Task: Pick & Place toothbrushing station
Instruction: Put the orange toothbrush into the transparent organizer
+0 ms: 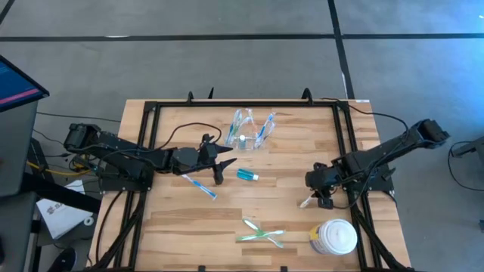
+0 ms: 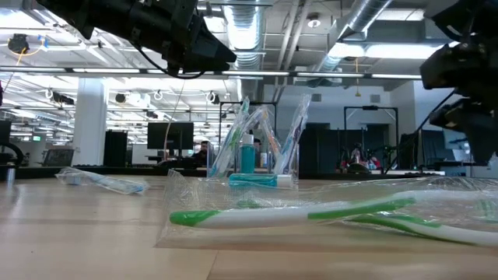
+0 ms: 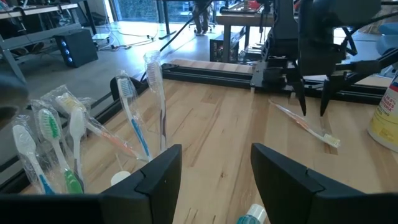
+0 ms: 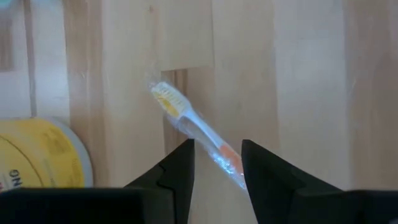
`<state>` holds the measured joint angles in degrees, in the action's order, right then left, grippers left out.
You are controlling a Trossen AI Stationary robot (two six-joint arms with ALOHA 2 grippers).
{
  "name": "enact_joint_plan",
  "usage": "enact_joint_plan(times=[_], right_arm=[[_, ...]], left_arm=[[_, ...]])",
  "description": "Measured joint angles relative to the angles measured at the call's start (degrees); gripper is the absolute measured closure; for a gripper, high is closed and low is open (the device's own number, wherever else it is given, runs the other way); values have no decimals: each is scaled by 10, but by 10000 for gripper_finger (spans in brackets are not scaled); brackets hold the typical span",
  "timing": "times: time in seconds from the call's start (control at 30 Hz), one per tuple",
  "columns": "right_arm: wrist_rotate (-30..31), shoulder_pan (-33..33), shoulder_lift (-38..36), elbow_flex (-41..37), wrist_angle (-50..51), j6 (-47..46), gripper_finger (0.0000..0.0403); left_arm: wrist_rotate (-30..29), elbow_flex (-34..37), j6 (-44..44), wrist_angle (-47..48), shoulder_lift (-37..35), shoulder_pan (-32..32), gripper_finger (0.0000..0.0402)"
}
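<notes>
Between right tool [image 4: 217, 163] fingers | orange toothbrush [image 4: 196, 134] | on table [image 4: 298, 74]

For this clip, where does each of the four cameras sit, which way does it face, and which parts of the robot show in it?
High view: overhead, straight down on the table; both arms show, left claw and right claw.
Low view: table height, level across into the room; arms hang in from above, green toothbrush closest.
Left wrist view: past its own open fingers toward the clear holder and the right arm.
Right wrist view: down past its own fingers onto the orange toothbrush.
Shared: both wrist views show that orange toothbrush.
</notes>
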<state>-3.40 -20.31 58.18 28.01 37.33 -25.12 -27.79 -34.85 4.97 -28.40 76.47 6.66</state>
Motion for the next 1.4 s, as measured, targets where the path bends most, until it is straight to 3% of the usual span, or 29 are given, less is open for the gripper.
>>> enact_joint_plan(times=[0.47,1.03,1.4], right_arm=[[4,-26,99,7,-7,0,282],[4,-30,219,96,4,53,282],[2,-30,269,167,71,115,282]], left_arm=[[0,0,0,1,0,0,216],[0,0,0,2,1,0,216],[0,0,0,2,1,0,216]])
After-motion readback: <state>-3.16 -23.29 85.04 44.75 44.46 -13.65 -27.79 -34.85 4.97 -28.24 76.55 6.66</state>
